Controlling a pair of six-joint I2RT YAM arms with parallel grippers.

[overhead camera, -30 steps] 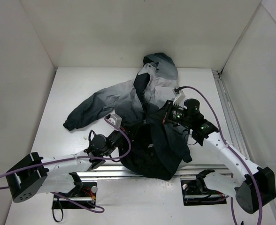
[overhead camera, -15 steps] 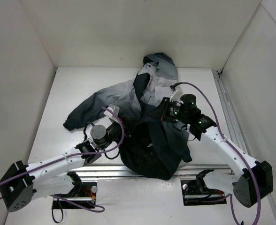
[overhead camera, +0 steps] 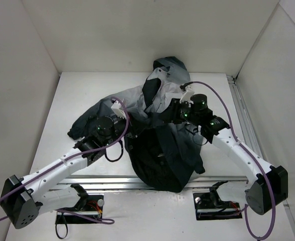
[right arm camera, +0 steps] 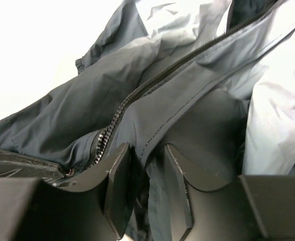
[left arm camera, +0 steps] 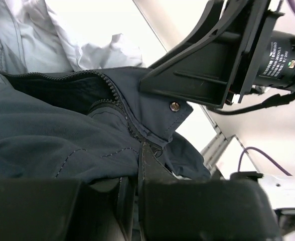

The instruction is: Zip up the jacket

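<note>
The jacket (overhead camera: 162, 145) lies crumpled on the table, light grey at the hood and shoulders, dark charcoal at the bunched hem. Its dark front zipper (right arm camera: 137, 93) runs open between two edges. My left gripper (overhead camera: 129, 120) is shut on a dark fold of the jacket beside the zipper teeth (left arm camera: 118, 100). My right gripper (overhead camera: 166, 114) is partly open around the other front edge of the jacket (right arm camera: 187, 85), with fabric between its fingers (right arm camera: 118, 181). The two grippers are close together over the middle of the jacket.
White walls enclose the table on three sides. A metal rail (overhead camera: 240, 115) runs along the right edge and another along the near edge (overhead camera: 112, 182). One sleeve (overhead camera: 87, 118) stretches out to the left.
Both grippers have moved away from me, toward the hood, carrying the jacket's front edges. The left arm has swung up and left; the dark hem has bunched below them.
</note>
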